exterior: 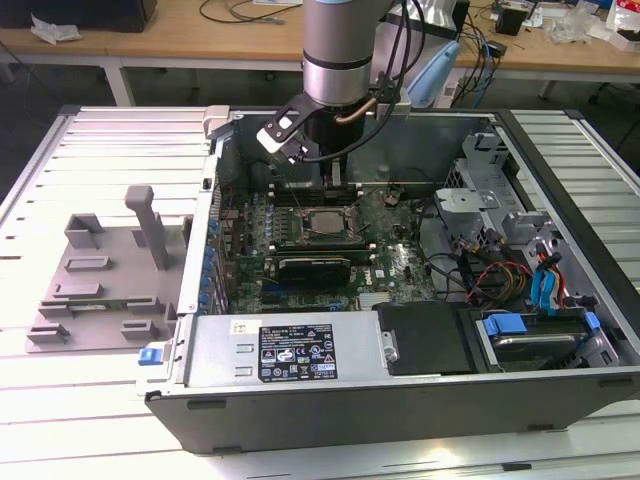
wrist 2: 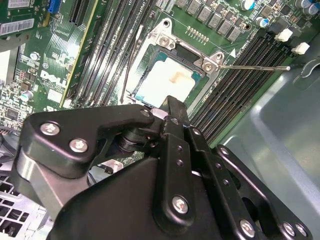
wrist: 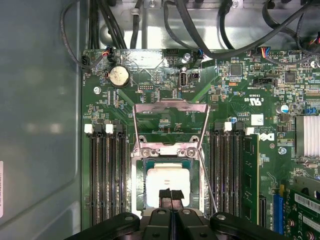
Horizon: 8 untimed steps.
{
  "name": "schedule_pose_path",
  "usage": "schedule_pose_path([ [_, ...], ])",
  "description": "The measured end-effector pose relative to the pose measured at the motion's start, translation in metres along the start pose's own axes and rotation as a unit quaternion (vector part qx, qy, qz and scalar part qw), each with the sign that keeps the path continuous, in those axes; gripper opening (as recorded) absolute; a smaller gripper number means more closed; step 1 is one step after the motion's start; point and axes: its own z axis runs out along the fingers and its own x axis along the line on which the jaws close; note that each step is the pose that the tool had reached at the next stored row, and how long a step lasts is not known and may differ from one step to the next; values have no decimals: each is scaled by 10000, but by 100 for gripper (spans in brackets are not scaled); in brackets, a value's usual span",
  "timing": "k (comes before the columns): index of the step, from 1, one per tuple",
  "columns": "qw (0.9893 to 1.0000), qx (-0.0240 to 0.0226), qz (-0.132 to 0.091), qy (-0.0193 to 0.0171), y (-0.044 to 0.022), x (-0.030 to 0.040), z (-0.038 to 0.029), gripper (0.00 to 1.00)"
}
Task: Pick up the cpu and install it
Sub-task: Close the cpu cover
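**Open computer case (exterior: pixel 330 400) on the slatted counter (exterior: pixel 100 150), with the arm reaching down into it.** The cpu (wrist: pixel 167 181) lies flat in the socket frame (wrist: pixel 169 152) on the motherboard (wrist: pixel 150 95). Its pale metal top faces up and its edges are square to the memory slots (wrist: pixel 105 175) on either side. The hinged load plate (wrist: pixel 170 107) is swung open, clear of the chip. The thin wire lever (wrist: pixel 207 185) stands free beside the socket rather than latched down.

The tool (wrist: pixel 171 196) hangs directly over the cpu. It appears to be above about the middle of the top plate. Its two fingertips are pressed together, with only a hairline seam and nothing held between them. That seam runs parallel to the memory slots. Whether the tips touch the top plate cannot be told.

In the exterior view the tool sits just above the socket, with the chip straight below it. Judged from this layout, the chip is seated and the load plate is not yet closed over it.
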Motion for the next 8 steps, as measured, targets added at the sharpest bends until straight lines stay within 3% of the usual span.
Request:
schedule_pose_path([
  [8,10000,0,0,-1,0,-1,-7,11],
])
